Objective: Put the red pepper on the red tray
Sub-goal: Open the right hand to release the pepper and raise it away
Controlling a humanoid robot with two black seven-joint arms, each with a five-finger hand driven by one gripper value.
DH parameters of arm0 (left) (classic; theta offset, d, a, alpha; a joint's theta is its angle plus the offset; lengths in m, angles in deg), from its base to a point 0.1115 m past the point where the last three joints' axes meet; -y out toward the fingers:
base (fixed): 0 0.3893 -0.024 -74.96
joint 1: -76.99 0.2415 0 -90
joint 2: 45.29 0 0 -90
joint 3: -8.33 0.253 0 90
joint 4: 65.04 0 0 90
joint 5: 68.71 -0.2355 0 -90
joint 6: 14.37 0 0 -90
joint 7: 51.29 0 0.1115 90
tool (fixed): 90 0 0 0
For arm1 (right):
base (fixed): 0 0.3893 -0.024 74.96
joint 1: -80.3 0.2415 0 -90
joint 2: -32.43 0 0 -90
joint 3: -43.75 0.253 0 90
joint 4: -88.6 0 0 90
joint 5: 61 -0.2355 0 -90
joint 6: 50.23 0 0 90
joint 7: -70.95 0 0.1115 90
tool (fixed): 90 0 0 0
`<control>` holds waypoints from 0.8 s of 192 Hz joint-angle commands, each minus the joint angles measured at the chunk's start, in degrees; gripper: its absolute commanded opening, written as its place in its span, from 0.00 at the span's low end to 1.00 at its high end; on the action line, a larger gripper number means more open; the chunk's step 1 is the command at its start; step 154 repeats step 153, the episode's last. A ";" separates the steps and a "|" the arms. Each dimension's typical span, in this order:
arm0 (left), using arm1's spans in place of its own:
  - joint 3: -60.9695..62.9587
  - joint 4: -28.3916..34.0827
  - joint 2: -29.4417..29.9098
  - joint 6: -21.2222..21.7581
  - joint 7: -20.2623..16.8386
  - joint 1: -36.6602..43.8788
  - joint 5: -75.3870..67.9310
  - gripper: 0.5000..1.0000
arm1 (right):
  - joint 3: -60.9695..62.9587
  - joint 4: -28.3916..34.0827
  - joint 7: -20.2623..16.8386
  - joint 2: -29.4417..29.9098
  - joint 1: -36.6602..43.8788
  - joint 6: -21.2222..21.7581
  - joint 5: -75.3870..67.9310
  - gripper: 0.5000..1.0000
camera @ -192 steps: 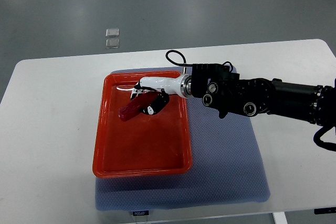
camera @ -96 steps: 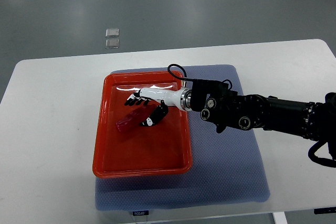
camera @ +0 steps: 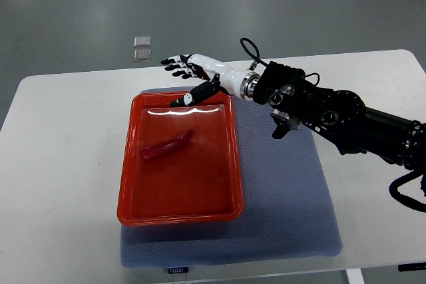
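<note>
A big white table (camera: 60,138) with round corners stands on a grey floor (camera: 80,4). A blue-grey mat (camera: 286,197) lies on the table, reaching its near edge. A red plastic tray (camera: 133,184) sits on the mat's left side. The long red pepper (camera: 166,145) lies inside the tray, toward its far left corner. The right hand (camera: 190,71) hangs over the tray's far edge, fingers spread and holding nothing. Two small clear squares (camera: 142,48) lie on the floor.
</note>
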 commanded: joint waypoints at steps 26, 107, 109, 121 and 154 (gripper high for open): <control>0.05 -0.17 0.00 -0.04 0.00 0.00 0.00 1.00 | 27.82 0.11 0.60 0.57 -11.69 0.18 -13.23 0.75; -0.04 0.10 0.00 0.05 0.00 0.00 0.00 1.00 | 42.42 0.11 5.35 3.47 -24.35 6.51 -32.75 0.83; -0.04 0.01 0.00 -0.04 0.00 0.00 0.00 1.00 | 42.42 0.02 5.35 3.47 -24.53 6.69 -32.84 0.83; -0.04 0.01 0.00 0.05 0.00 0.00 0.00 1.00 | 42.42 -0.07 5.35 3.20 -25.58 7.92 -33.19 0.83; 0.05 -0.17 0.00 0.05 0.00 0.00 0.00 1.00 | 42.25 -0.42 5.35 2.68 -26.99 10.73 -33.19 0.83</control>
